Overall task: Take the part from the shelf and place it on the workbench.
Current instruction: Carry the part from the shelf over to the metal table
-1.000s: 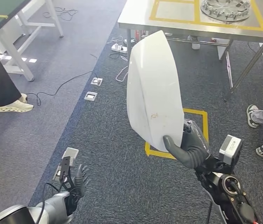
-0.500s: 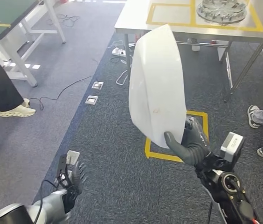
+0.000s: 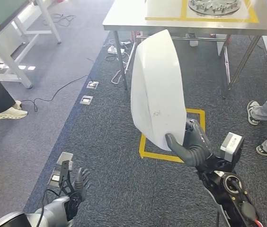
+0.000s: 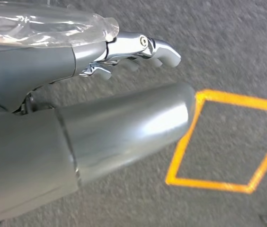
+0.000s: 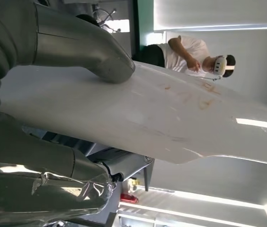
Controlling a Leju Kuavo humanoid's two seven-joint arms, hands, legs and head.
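Observation:
The part is a large curved white shell (image 3: 157, 90) held upright in front of me, with faint brown marks on its face. My right hand (image 3: 191, 146) grips its lower edge, thumb on the front; the right wrist view shows the thumb pressed on the white shell (image 5: 182, 118). Ahead stands the steel workbench (image 3: 132, 19) with yellow tape lines on top. My left hand (image 3: 77, 184) hangs low at my side over the carpet, fingers apart and holding nothing; the left wrist view shows that left hand (image 4: 89, 104) above the floor.
A round metal fixture (image 3: 214, 4) sits on the workbench. A yellow tape square (image 3: 167, 137) marks the carpet below the shell. Cables and floor sockets (image 3: 89, 92) lie left of the bench. People's feet (image 3: 257, 113) stand at the right, another shoe (image 3: 7, 112) at the left.
The whole view has shifted: the workbench and the yellow floor square sit a little further left. The shell stays in my right hand, and the left arm still hangs.

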